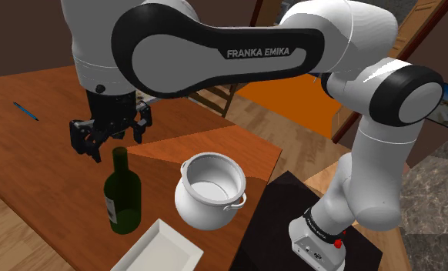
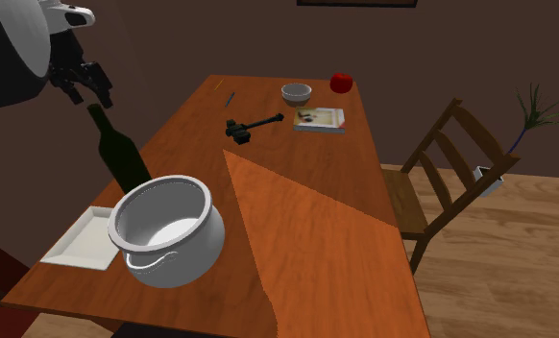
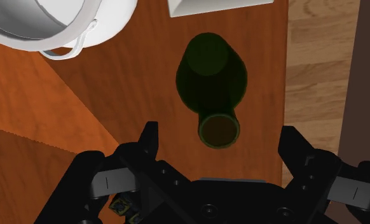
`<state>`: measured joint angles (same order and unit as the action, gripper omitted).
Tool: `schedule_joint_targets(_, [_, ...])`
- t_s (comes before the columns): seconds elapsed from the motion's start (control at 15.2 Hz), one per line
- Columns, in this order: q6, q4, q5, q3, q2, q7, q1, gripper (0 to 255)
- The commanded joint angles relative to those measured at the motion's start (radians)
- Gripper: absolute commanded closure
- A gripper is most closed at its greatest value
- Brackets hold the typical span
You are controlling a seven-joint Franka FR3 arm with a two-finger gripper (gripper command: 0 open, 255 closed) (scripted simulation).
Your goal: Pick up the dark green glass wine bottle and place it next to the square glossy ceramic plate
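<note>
A dark green wine bottle [image 1: 121,200] [image 2: 119,154] stands upright on the wooden table, close beside a white square plate [image 1: 165,250] [image 2: 81,240]. My black gripper [image 1: 115,145] [image 2: 88,94] hovers just above the bottle's mouth. In the wrist view the gripper [image 3: 220,130] is open: its two fingers stand wide apart on either side of the bottle [image 3: 210,83] neck without touching it. The plate's edge [image 3: 219,5] lies just beyond the bottle.
A white pot [image 1: 209,190] [image 2: 167,229] [image 3: 56,22] stands by the bottle and plate. Farther along the table lie a black tool [image 2: 252,127], a book [image 2: 319,118], a bowl [image 2: 296,93], a red apple [image 2: 341,83] and a blue pen [image 1: 26,111]. A wooden chair [image 2: 455,168] flanks the table.
</note>
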<state>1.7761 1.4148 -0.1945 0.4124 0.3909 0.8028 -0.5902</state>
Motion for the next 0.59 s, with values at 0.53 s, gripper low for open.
schedule_joint_targets(0.53, [-0.092,-0.097,0.0,0.003,0.005,-0.005,-0.011,0])
